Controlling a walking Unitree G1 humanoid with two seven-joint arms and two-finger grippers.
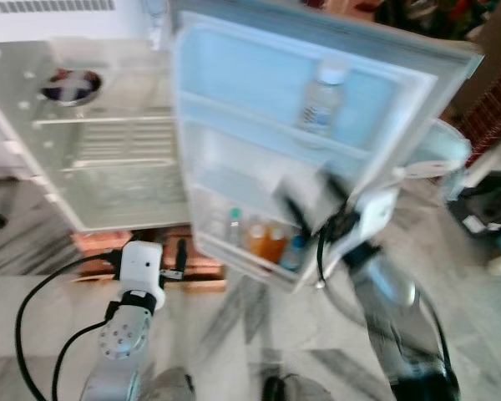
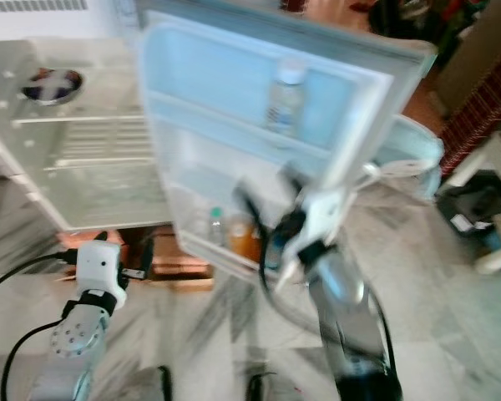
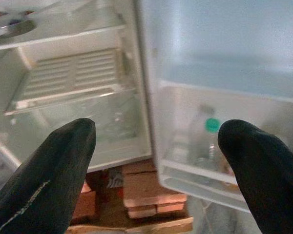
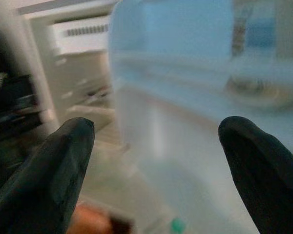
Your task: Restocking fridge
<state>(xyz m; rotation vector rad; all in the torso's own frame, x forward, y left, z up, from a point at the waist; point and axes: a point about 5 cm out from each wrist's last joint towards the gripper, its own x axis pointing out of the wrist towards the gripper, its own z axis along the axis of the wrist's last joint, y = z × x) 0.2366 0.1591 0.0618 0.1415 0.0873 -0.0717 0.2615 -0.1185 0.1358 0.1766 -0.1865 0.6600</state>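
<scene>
The white fridge stands open, its pale blue door swung wide. A clear plastic water bottle sits on the upper door shelf; small bottles line the lowest one. The right gripper, blurred, reaches at that door, fingers spread and empty. The left gripper hangs low, fingers apart, holding nothing.

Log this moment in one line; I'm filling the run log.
fridge door open | right claw open, at door shelves | left claw open, low | bottles in bottom shelf
</scene>
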